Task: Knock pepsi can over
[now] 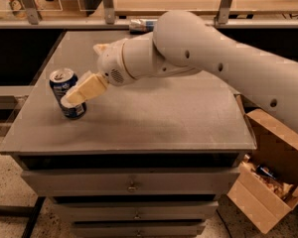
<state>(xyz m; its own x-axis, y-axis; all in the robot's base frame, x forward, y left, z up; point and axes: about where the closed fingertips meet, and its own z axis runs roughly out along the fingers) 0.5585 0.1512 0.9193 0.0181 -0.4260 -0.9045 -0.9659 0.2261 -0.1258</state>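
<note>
The pepsi can [64,89] is dark blue with a silver top and stands near the left edge of the grey cabinet top [154,118], upright. My gripper [73,98] reaches in from the right with its tan fingers against the can's right side. The white arm [213,58] crosses the cabinet top from the right.
An open cardboard box [268,177] with items inside stands on the floor at the right of the cabinet. A pale silver-and-blue can [141,25] lies at the cabinet's far edge by a metal rail. Drawers [134,185] face forward below.
</note>
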